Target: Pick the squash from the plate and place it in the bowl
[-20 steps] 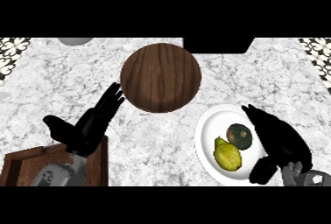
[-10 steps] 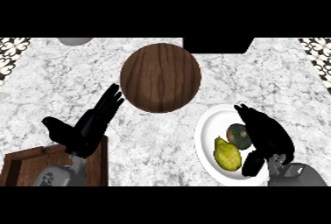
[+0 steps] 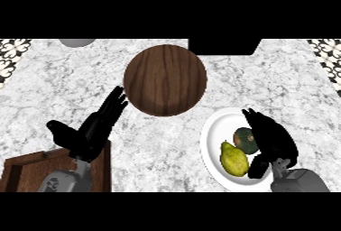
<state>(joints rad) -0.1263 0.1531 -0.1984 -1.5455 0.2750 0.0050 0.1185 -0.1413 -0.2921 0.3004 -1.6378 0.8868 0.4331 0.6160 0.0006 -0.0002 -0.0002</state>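
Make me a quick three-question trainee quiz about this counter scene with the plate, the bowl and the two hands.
1. True or false: the squash already lies in the bowl.
2. Which hand is over the plate? A) left hand B) right hand C) neither
3. Fill in: beside the squash on the plate lies a yellow-green ____.

Key:
1. False. The dark green squash is on the plate.
2. B. The right hand is over the plate, next to the squash; the left hand rests open left of the bowl.
3. Pear.
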